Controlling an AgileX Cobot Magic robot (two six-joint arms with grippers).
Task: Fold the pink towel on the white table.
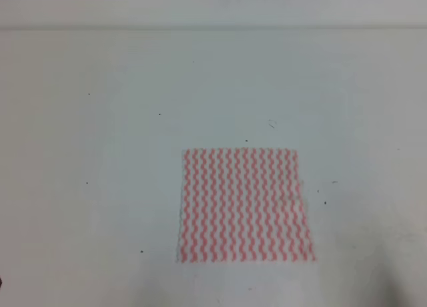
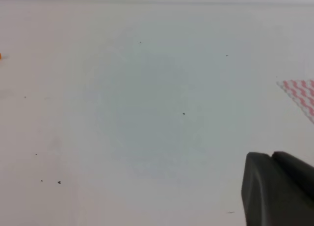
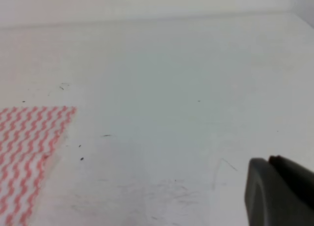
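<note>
Towel (image 1: 245,205) flat on worktop (image 1: 100,153) near its front edge, left hand (image 2: 277,189) and right hand (image 3: 279,189) apart from it, their state not possible to tell

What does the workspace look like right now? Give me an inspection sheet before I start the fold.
Surface: white table, flat, with small dark specks and faint scuff marks.
Job's things: pink towel lies spread flat and unfolded, near the front middle of the table, slightly to the right.
Clutter: a tiny orange bit at the left edge of the left wrist view; too small to identify.
Grippers: left gripper and right gripper show only as dark parts at the lower right of their wrist views, both away from the towel; open or shut cannot be told.
Cables: nothing seen.
Surroundings: a pale wall behind the table's far edge.
</note>
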